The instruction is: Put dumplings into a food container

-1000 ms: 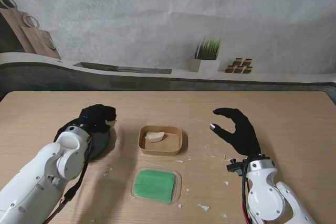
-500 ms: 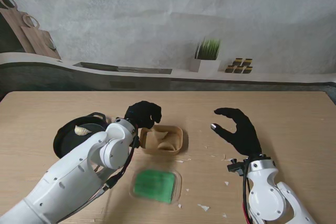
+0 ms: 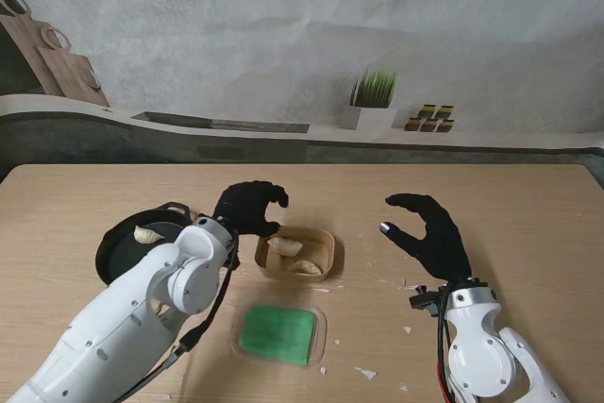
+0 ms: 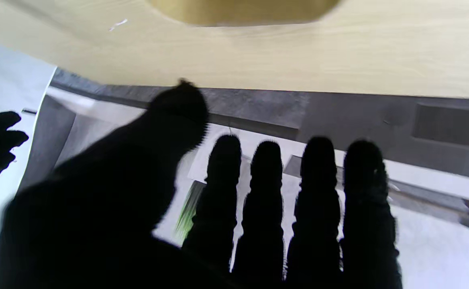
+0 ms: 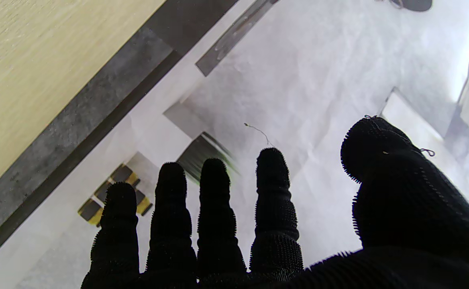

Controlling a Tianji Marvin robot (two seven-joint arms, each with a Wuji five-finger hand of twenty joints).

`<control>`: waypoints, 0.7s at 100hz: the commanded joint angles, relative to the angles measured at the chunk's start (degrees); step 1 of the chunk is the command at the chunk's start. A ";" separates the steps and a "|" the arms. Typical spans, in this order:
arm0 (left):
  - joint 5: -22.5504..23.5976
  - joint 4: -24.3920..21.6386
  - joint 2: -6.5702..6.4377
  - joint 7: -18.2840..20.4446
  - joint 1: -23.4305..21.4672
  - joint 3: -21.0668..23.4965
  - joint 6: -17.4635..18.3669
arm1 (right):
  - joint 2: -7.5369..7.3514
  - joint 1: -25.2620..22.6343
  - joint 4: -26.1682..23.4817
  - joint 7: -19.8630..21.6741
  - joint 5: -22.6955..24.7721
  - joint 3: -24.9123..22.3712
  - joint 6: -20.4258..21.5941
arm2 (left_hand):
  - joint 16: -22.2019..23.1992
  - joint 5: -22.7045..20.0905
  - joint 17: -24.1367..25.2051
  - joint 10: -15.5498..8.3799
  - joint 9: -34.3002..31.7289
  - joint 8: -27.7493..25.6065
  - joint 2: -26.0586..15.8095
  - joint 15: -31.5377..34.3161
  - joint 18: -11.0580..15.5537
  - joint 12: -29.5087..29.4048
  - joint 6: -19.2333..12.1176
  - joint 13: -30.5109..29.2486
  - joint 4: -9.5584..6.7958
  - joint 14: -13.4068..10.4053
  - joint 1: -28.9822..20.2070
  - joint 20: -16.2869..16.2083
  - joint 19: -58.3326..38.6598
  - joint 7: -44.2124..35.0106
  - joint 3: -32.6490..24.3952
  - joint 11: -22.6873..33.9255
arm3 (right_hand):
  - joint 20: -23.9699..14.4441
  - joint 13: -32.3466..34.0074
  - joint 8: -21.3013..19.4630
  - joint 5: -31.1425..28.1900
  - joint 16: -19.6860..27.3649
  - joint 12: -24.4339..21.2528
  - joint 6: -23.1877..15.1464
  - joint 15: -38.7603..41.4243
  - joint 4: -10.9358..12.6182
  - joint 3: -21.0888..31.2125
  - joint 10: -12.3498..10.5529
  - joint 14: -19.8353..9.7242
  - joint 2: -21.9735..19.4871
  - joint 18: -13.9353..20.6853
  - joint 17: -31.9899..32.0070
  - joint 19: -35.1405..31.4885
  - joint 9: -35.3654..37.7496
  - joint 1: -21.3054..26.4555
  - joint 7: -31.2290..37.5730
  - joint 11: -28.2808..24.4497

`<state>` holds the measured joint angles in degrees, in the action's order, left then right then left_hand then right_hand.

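2 dumplings point(image 3: 294, 256) lie in the food container point(image 3: 327, 266); 1 dumpling point(image 3: 148, 232) waits on the black plate point(image 3: 113, 254) left of it. Soft, tearable: pinch gently across its belly. Both hands' fingers point(image 4: 319, 192) spread, empty.

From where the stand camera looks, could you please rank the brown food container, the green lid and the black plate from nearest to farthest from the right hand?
Measured from the right hand:
1. Brown food container, to its left at table centre.
2. Green lid, left of it and nearer to me.
3. Black plate, far left, beyond the left arm.
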<state>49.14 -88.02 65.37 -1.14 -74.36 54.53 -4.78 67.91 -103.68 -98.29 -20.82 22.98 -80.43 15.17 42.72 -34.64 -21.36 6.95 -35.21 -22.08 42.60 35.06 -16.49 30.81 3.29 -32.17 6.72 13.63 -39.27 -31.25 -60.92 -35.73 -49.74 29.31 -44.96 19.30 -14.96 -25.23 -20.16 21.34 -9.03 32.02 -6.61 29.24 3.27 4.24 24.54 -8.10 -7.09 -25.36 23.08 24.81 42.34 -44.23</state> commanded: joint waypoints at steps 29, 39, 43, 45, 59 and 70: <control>13.77 -10.20 -6.66 15.83 -12.83 24.42 13.23 | 0.36 -0.35 -0.34 0.80 0.18 0.34 0.03 | -15.15 14.81 16.77 2.23 19.64 7.92 -2.38 -14.08 0.89 -13.37 -2.13 19.30 -2.52 0.96 2.70 6.63 13.18 15.86 3.35 -9.72 | -1.69 1.16 -0.83 0.16 -0.92 0.50 -1.32 0.46 2.84 -1.22 0.47 0.33 -0.02 -0.35 -0.46 -0.79 0.77 0.50 -0.39 0.09; 15.89 -9.66 -7.18 17.62 -14.90 29.24 16.29 | 0.34 -0.30 -0.33 0.83 0.31 0.45 -0.03 | -15.93 15.09 16.73 1.45 20.77 8.86 -3.57 -14.26 0.92 -14.16 -2.84 19.91 -2.37 -0.18 3.34 6.86 13.52 17.52 3.52 -9.73 | -1.69 1.22 -0.86 0.21 -0.93 0.49 -1.28 0.48 2.83 -1.09 0.46 0.32 0.03 -0.38 -0.50 -0.80 0.69 0.41 -0.32 0.13; 16.25 -9.45 -7.40 19.20 -15.57 30.82 16.84 | 0.33 -0.31 -0.35 0.85 0.33 0.49 -0.07 | -16.48 16.05 17.03 0.65 21.78 9.30 -4.10 -14.48 0.80 -14.30 -3.10 20.53 -2.30 -0.65 3.66 7.28 14.35 18.36 4.94 -9.55 | -1.69 1.19 -0.86 0.22 -0.92 0.49 -1.25 0.45 2.83 -1.05 0.44 0.34 0.06 -0.36 -0.44 -0.78 0.69 0.39 -0.30 0.13; 16.57 -9.29 -7.48 19.66 -15.83 31.44 16.98 | 0.32 -0.30 -0.34 0.85 0.40 0.51 -0.09 | -16.39 16.14 16.87 0.50 21.71 9.35 -4.22 -14.06 0.52 -14.02 -2.98 20.24 -2.32 -0.64 3.61 7.42 14.59 18.39 5.35 -9.06 | -1.68 1.19 -0.86 0.24 -0.92 0.49 -1.29 0.45 2.82 -1.04 0.45 0.35 0.05 -0.32 -0.42 -0.77 0.68 0.33 -0.30 0.14; 18.64 -6.07 -7.86 19.71 -16.21 33.66 17.52 | 0.31 -0.09 -0.18 0.78 0.64 0.87 -0.41 | -13.01 13.29 10.97 0.72 17.53 8.05 -3.67 -8.64 5.04 -10.00 -2.45 14.99 -2.65 -1.29 0.84 5.00 8.89 15.62 2.68 -5.02 | -1.68 1.13 -0.86 0.32 -0.91 0.47 -1.27 0.42 2.81 -0.75 0.36 0.23 0.01 -0.24 -0.31 -0.73 0.66 0.18 -0.29 0.17; 19.58 -2.95 -8.11 19.70 -15.03 33.39 17.03 | 0.29 0.02 -0.08 0.81 0.74 1.18 -0.68 | -10.32 9.86 5.42 0.73 11.73 4.79 -4.04 -3.41 8.27 -6.48 -1.63 9.27 -2.42 -2.19 -2.07 3.71 4.75 9.61 0.29 -0.86 | -1.70 1.10 -0.85 0.35 -0.89 0.47 -1.15 0.38 2.77 -0.64 0.49 0.36 0.17 -0.26 -0.27 -0.74 0.72 -0.01 -0.30 0.16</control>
<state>68.59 -92.83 57.67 17.33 -89.87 88.00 13.12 67.80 -103.46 -98.25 -20.79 23.62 -79.63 14.74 30.77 -23.51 -13.91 7.75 -21.92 -15.44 38.81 29.16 -10.23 22.45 0.86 -20.84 5.50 11.71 -38.51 -26.28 -53.63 -23.67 -47.60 26.36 -44.97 19.30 -14.96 -25.23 -20.16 21.38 -9.03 32.02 -6.61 29.24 3.28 4.26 24.54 -8.20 -7.11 -25.37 23.09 24.81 42.34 -44.23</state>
